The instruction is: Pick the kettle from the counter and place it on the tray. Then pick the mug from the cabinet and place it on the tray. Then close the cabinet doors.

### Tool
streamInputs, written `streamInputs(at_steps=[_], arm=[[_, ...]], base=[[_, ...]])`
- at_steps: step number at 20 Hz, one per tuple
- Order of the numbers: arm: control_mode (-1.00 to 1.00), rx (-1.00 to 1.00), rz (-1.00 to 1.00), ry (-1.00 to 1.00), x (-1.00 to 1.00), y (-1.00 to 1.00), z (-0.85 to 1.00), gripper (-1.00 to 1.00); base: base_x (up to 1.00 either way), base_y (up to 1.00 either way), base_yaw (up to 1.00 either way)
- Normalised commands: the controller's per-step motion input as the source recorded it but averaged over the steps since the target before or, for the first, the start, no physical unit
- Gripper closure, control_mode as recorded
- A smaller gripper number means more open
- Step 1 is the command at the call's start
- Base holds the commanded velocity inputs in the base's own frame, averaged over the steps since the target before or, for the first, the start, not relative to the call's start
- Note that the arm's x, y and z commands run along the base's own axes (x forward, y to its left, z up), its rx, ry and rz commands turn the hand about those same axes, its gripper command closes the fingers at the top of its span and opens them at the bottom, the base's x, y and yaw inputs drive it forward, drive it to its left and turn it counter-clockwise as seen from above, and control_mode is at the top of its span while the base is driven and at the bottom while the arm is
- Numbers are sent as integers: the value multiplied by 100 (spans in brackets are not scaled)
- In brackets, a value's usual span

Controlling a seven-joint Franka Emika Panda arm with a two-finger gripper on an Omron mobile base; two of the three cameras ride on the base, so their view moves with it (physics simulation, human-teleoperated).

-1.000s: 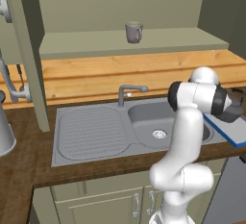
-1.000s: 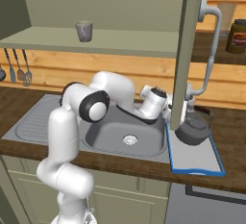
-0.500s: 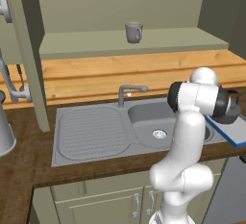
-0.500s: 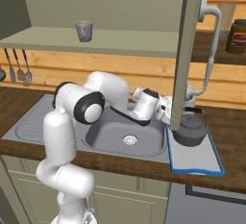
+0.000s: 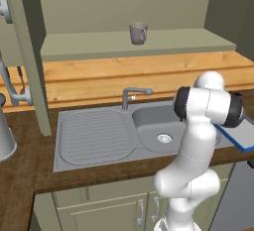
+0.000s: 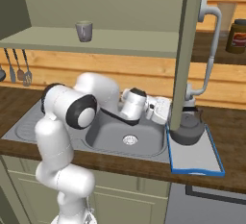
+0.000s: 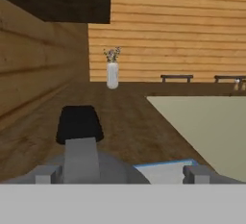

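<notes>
The dark grey kettle (image 6: 188, 130) stands on the blue-rimmed tray (image 6: 197, 163) to the right of the sink. My gripper (image 6: 166, 113) is just left of it, partly behind the open cabinet door's edge (image 6: 184, 50). In the hand view the gripper (image 7: 124, 174) is open, its fingertips (image 7: 48, 174) wide on either side of the kettle's top (image 7: 81, 155), not touching it. A strip of tray rim (image 7: 163, 165) shows beyond. The grey mug (image 5: 138, 32) stands upright on the cabinet shelf (image 5: 99, 47), also seen as the mug (image 6: 84, 31) from the right. Both cabinet doors (image 5: 27, 51) stand open.
The steel sink (image 5: 99, 136) with its faucet (image 5: 130, 95) lies in the dark counter (image 6: 226, 122). A tall pale grey vessel (image 5: 4, 138) stands at the far left. Utensils (image 6: 19, 68) hang on the wall, and a jar (image 6: 237, 35) sits at the upper right.
The jaws have spread slightly wider. My elbow has swung left and the hand has drawn back a little from the kettle, which stays on the tray.
</notes>
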Motion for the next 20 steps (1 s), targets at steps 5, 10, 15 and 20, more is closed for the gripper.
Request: streamInputs(at_steps=[5,10,15,20], arm=[[-100,0,0,0,-38,38,16,-100],[-100,0,0,0,-20,25,22,-100],[-100,3,18,8,-38,34,34,-100],[-100,9,44,20,-34,36,52,-100]], base=[[0,0,0],[0,0,0],[0,0,0],[0,0,0]])
